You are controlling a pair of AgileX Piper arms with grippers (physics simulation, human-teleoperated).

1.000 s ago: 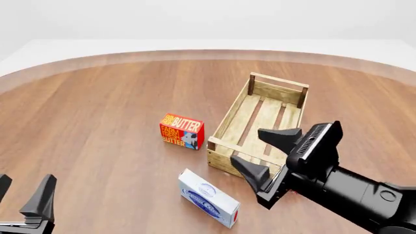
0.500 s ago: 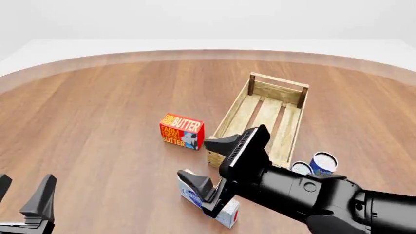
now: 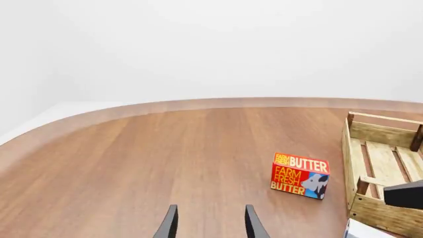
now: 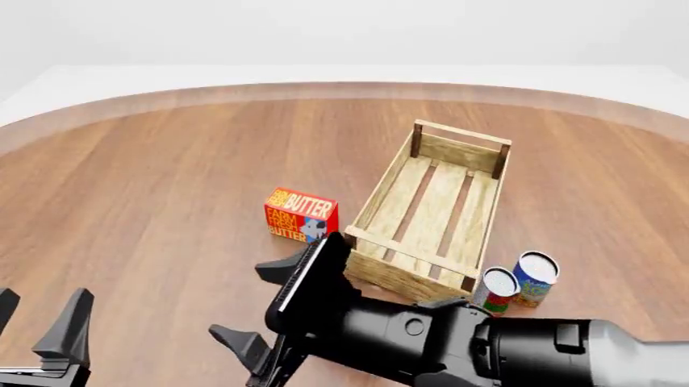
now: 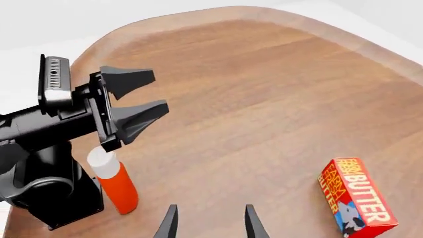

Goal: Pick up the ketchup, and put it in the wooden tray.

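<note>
The ketchup [image 5: 114, 182], an orange-red bottle with a white cap, shows only in the right wrist view. It stands upright on the table beside the left arm's black base [image 5: 46, 196]. It is out of the front and left wrist views. The wooden tray [image 4: 431, 211] lies right of centre and holds nothing; it also shows in the left wrist view [image 3: 382, 171]. My right gripper [image 4: 261, 308] is open and empty, low at the front, left of the tray; its fingertips show in its own view [image 5: 208, 225], pointing toward the ketchup. My left gripper [image 4: 38, 322] is open and empty at the front left corner, above the ketchup [image 5: 158, 90].
A red butter box [image 4: 302, 216] stands left of the tray, also in the wrist views [image 3: 299, 175] [image 5: 357, 201]. Two cans [image 4: 499, 288] [image 4: 535, 276] stand at the tray's near right corner. A corner of a white box [image 3: 367, 230] shows by the tray.
My right arm has swung left across the tray's near end, covering the white box and uncovering the two cans. The left arm has not moved.
</note>
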